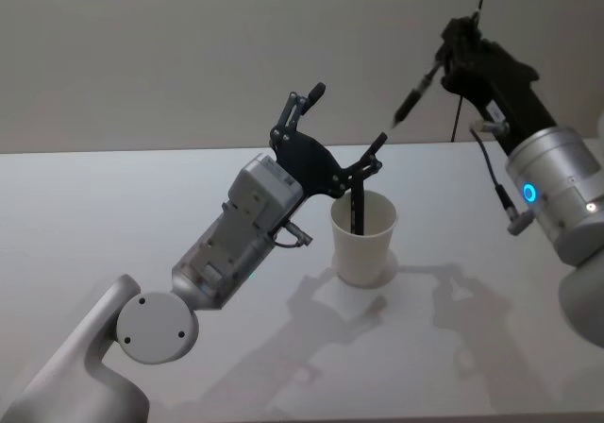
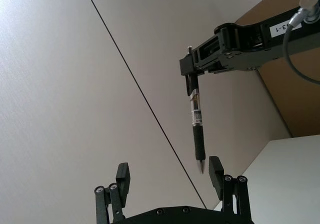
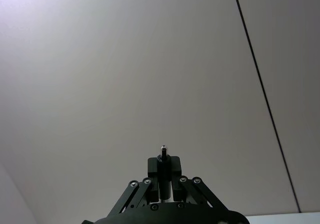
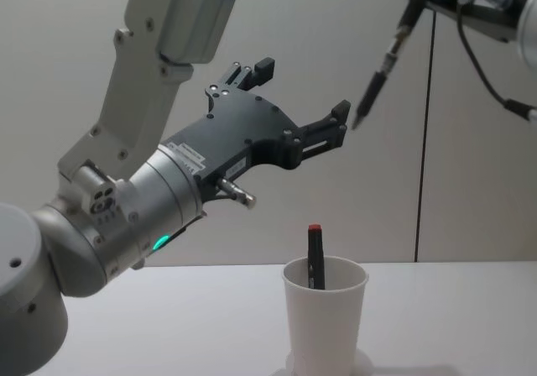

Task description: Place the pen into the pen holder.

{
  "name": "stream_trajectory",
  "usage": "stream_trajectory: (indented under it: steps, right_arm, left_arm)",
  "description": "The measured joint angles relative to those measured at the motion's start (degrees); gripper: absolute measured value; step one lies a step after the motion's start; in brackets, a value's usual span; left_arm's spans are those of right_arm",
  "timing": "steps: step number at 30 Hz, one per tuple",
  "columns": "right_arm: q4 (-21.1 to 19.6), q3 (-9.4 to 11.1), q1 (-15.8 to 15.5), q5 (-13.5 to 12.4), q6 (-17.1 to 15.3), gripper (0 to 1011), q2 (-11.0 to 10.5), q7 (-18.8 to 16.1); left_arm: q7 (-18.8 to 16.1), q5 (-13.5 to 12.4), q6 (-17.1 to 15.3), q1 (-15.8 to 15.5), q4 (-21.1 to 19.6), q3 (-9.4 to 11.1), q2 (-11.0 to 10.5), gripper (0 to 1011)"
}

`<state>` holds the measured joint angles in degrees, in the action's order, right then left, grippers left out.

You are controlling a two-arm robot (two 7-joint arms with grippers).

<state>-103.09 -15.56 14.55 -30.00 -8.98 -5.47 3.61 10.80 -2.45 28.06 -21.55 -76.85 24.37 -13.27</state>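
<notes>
The white table carried the pen holder, a white paper cup that stood upright near its middle. A dark marker with a red cap stood inside the cup, leaning on the wall and rising a little over the rolled rim.

The left arm reached in from the lower left, its grey wrist tilted upward, and the left gripper hung above and just behind the cup. Its two black fingers were spread wide apart with nothing between them; in the chest view the left gripper was well above the cup's rim.

The right arm came in from the upper right, raised high over the table. The right gripper had its fingers closed on the top end of the pen, a slim black pen that hung slanted, tip downward and toward the left gripper. In the left wrist view the pen hung from the right gripper, and its point lay between the left gripper's fingertips, closer to one than to the other, without visibly touching either. The pen was in the air, above and to the right of the pen holder, well clear of its rim. The right wrist view showed the pen's top end gripped between closed fingers.
</notes>
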Motion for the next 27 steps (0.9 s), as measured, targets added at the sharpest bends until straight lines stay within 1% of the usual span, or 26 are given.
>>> stream_trajectory:
  steps: [1, 4, 8, 9, 14, 15, 18, 19, 22, 27]
  right_arm:
    - [0.0, 0.0, 0.0, 0.0, 0.0, 131, 0.0, 0.0]
    - [0.1, 0.0, -0.6, 2.3, 1.8, 132, -0.6, 0.1]
    - [0.5, 0.0, -1.1, 4.7, 3.9, 132, -1.1, 0.1]
    - [0.7, 0.0, -1.3, 5.6, 4.6, 132, -1.3, -0.1]
    - [1.6, 0.0, -1.9, 8.1, 7.2, 132, -1.9, -1.3]
    - [1.9, -0.1, -2.0, 8.7, 8.0, 132, -2.1, -1.8]
    - [2.5, -0.1, -2.3, 9.7, 9.1, 132, -2.4, -2.6]
    - [2.9, -0.2, -2.4, 10.3, 10.0, 132, -2.6, -3.3]
    - [3.6, -0.3, -2.7, 11.0, 11.3, 132, -2.8, -4.7]
    - [5.3, -0.5, -3.2, 12.2, 14.4, 132, -3.4, -8.2]
  left_arm:
    - [0.0, 0.0, 0.0, 0.0, 0.0, 0.0, 0.0, 1004]
    - [0.0, 0.0, 0.0, 0.0, 0.0, 0.0, 0.0, 1004]
    - [0.0, 0.0, 0.0, 0.0, 0.0, 0.0, 0.0, 1004]
    - [0.0, 0.0, 0.0, 0.0, 0.0, 0.0, 0.0, 1004]
    - [0.0, 0.0, 0.0, 0.0, 0.0, 0.0, 0.0, 1004]
    - [0.0, 0.0, 0.0, 0.0, 0.0, 0.0, 0.0, 1004]
    - [0.0, 0.0, 0.0, 0.0, 0.0, 0.0, 0.0, 1004]
    - [0.0, 0.0, 0.0, 0.0, 0.0, 0.0, 0.0, 1004]
    - [0.0, 0.0, 0.0, 0.0, 0.0, 0.0, 0.0, 1004]
    - [0.0, 0.0, 0.0, 0.0, 0.0, 0.0, 0.0, 1004]
